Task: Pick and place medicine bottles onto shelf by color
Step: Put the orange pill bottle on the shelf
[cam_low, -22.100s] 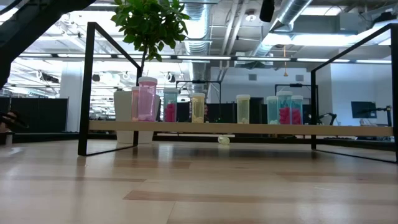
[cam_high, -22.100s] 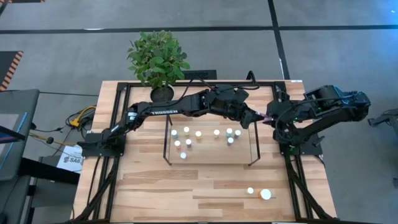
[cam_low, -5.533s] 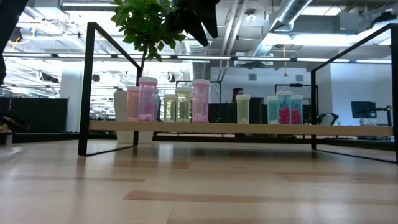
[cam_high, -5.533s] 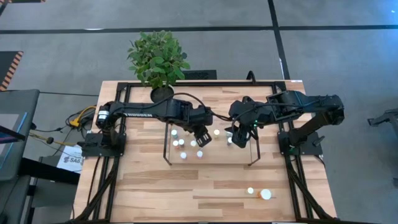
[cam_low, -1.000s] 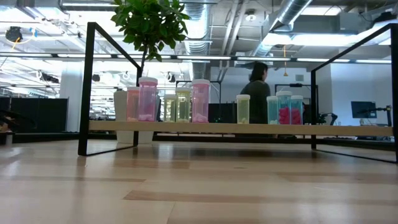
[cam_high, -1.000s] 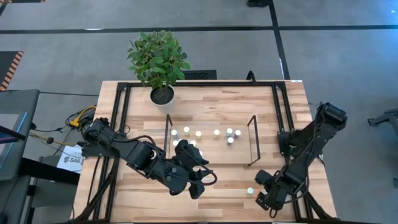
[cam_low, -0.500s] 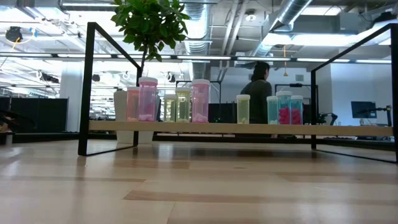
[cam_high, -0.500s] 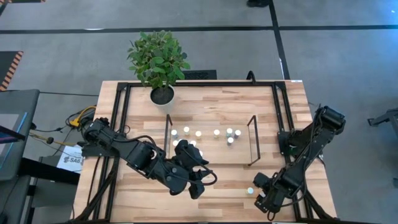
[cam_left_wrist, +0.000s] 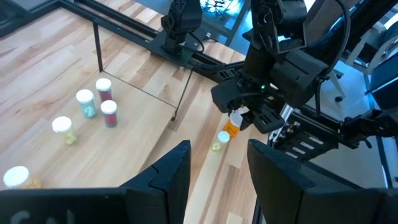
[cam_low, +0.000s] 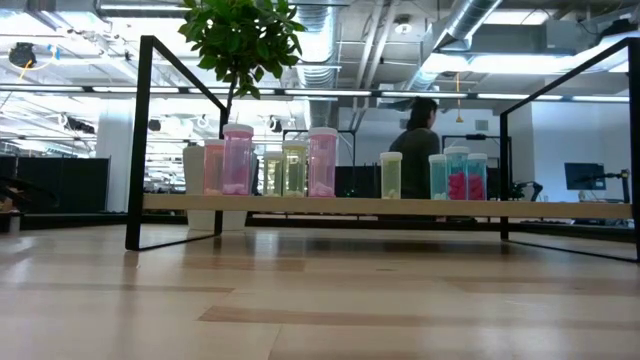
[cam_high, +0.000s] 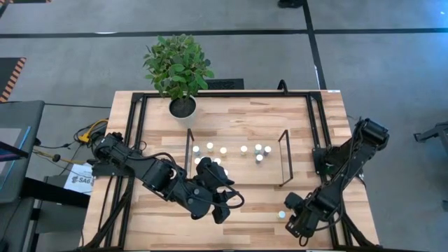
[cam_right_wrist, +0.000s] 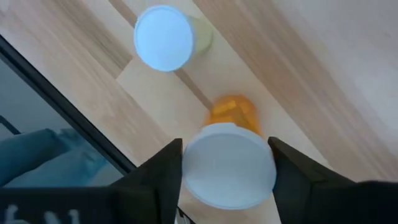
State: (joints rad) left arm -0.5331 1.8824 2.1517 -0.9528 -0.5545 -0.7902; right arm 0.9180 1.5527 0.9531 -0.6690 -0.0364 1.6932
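A wide orange medicine bottle (cam_right_wrist: 229, 112) with a white cap stands on the table near its front right corner. My right gripper (cam_right_wrist: 227, 171) is over it and shut on it. A small yellow bottle (cam_right_wrist: 165, 37) stands close beside it. Several pink, yellow and teal bottles (cam_low: 322, 162) stand on the light-wood shelf (cam_low: 380, 206) in the middle of the table. My left gripper (cam_left_wrist: 219, 168) hovers open and empty above the table's near middle (cam_high: 225, 206), pointing toward the right gripper. My right gripper has the wide bottle's white cap (cam_right_wrist: 193, 174) between its two fingers (cam_right_wrist: 158, 180), one on each side of the cap's rim. The fingers come from above, pointing down. The bottle stands upright with its base on the table.
A potted plant (cam_high: 182, 106) stands at the far left of the table. Black frame rails (cam_high: 308, 94) run around the table's edges. A person (cam_low: 415, 150) stands in the room behind the shelf. Bare wood lies in front of the shelf (cam_high: 161, 224).
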